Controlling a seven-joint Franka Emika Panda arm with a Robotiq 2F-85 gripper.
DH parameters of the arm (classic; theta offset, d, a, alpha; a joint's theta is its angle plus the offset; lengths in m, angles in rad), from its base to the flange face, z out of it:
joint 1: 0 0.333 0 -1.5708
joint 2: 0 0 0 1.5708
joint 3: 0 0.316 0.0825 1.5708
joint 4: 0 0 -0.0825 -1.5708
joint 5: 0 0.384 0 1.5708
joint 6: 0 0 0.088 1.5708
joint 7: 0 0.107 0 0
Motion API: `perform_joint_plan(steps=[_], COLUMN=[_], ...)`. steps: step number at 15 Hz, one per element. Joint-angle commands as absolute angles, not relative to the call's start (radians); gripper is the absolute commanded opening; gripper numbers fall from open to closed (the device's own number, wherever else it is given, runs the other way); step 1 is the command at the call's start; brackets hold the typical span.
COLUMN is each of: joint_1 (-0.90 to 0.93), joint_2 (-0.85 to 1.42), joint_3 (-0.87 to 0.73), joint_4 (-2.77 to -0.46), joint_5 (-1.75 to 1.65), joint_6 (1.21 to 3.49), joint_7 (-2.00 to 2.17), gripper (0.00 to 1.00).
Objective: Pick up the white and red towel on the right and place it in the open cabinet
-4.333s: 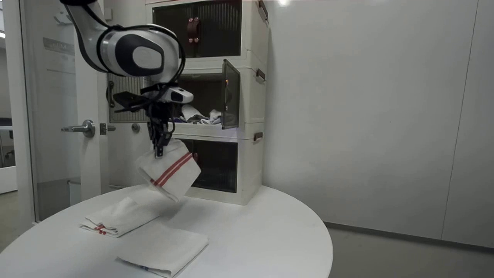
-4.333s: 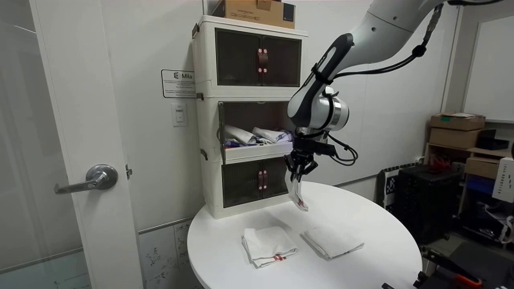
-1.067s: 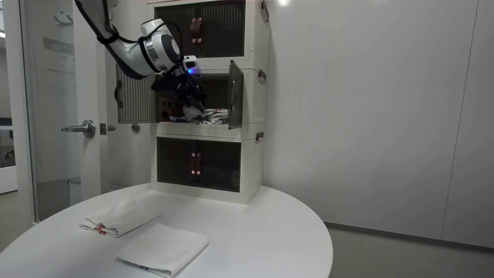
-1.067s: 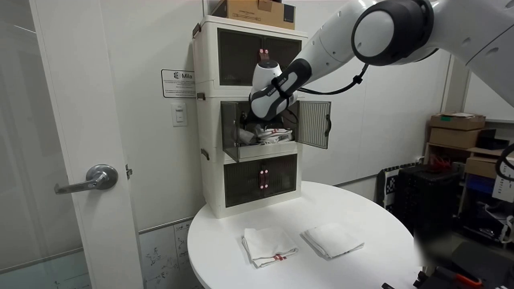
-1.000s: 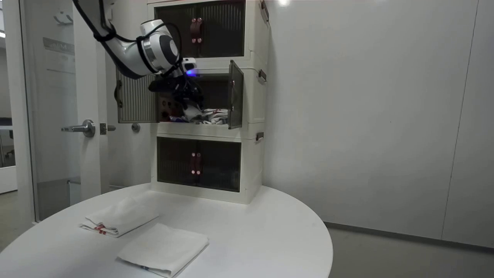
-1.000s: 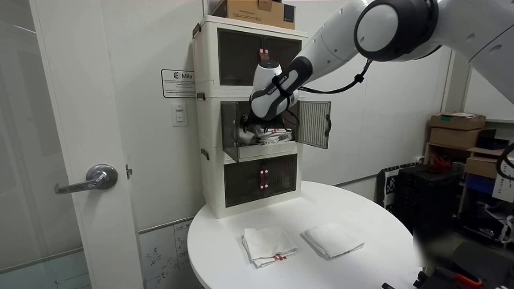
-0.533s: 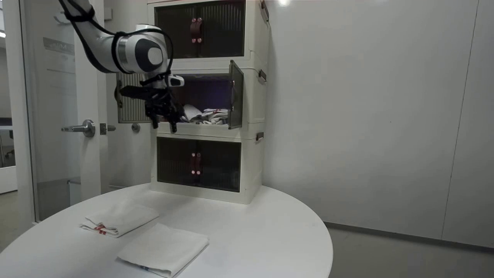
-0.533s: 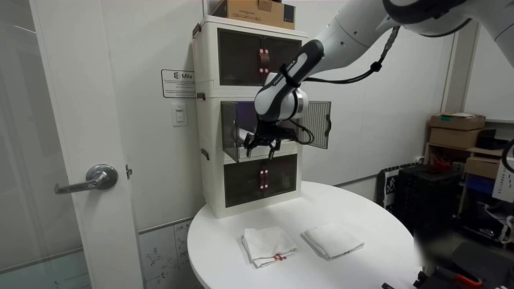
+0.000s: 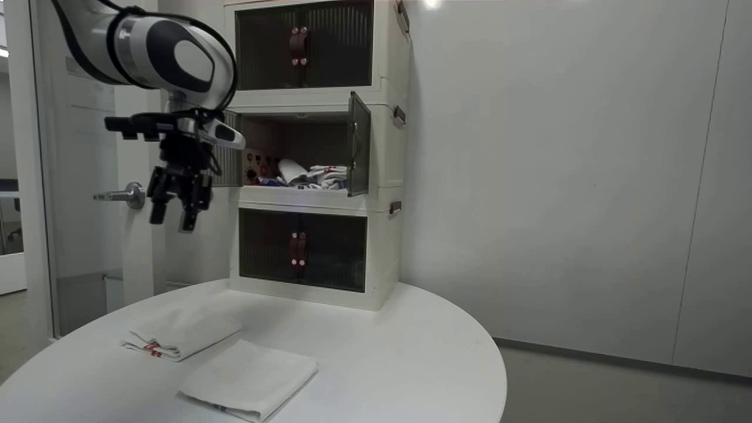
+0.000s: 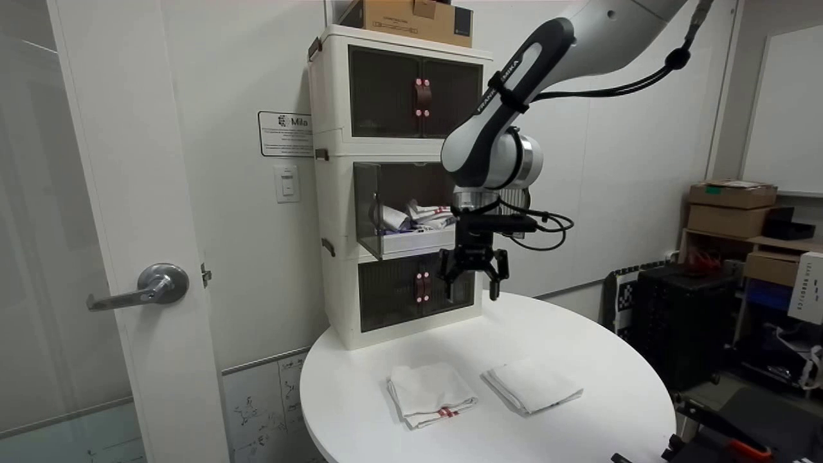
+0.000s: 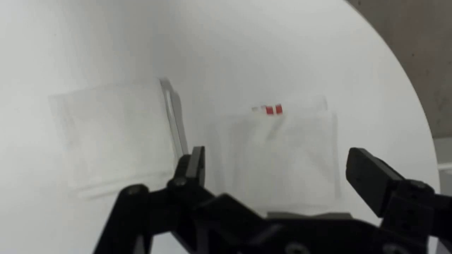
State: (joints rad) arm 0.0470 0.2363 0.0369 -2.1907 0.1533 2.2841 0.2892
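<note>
Exterior view, left to right: one claw (image 9: 172, 218) is hanging above the table (image 9: 405, 352), its two fingers standing wide apart, just air between. Two folded cloths are lying on the table: red-marked cloth (image 9: 191, 330) first, blue-marked cloth (image 9: 252, 376) next, gap between. Three stacked units (image 9: 385, 170) are standing behind; the middle one, the cabinet (image 9: 270, 198), is showing both doors (image 9: 359, 144) swung open. Inside, left to right: something blue-purple (image 9: 271, 182), one white cloth (image 9: 291, 170), then one towel (image 9: 328, 171), red marks showing, lying on a pale heap (image 9: 329, 185); can't tell how many pieces. Towel is sitting right of the claw here, a bit higher than its fingertips, well apart. Wrist view: blue-marked cloth is lying partly hidden behind one finger, red-marked cloth showing between the two fingers, down on the table.
</note>
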Motion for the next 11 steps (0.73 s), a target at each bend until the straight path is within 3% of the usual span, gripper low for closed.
perform_joint_plan(steps=[1,3,4,11], joint_1=[0.053,0.063,0.052,0.051], joint_2=[0.050,-0.045,0.083,-0.029], joint_3=[0.036,0.034,0.037,0.042], joint_4=[-2.428,-2.558,-2.420,-2.542], joint_5=[0.145,0.073,0.114,0.086], joint_6=[2.174,2.212,2.191,2.195], joint_7=[0.265,0.299,0.285,0.287], gripper=[1.00,1.00,1.00,1.00])
